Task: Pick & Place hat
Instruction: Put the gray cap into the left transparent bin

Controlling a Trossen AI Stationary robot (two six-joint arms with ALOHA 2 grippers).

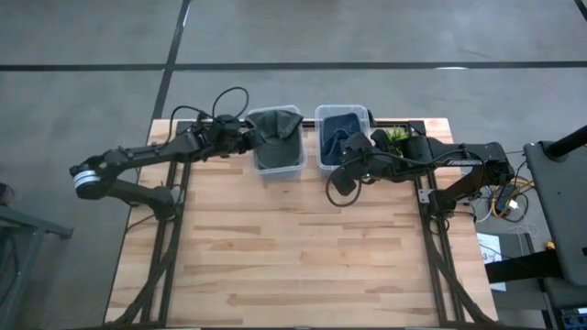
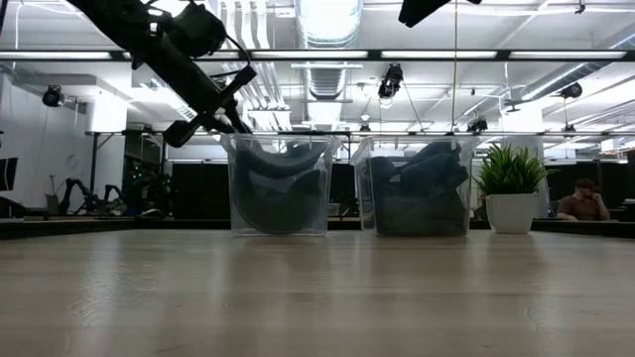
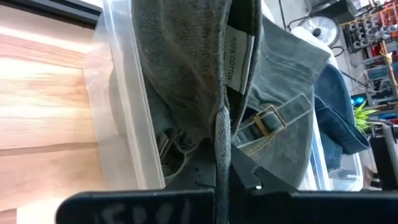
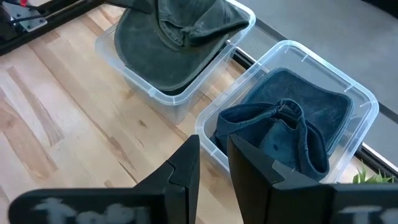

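Right now my left gripper (image 1: 246, 136) sits at the 9 o'clock edge of the left bin (image 1: 295, 167), jaws closed flat on a fold of the grey hat (image 3: 186, 68), which hangs from them over that bin. Its strap and buckle (image 3: 268, 118) trail toward the 3 o'clock side. My right gripper (image 4: 212, 163) hovers at the 6 o'clock lip of the right bin (image 4: 367, 106), jaws barely parted and empty, with the blue hat (image 4: 292, 134) lying just ahead.
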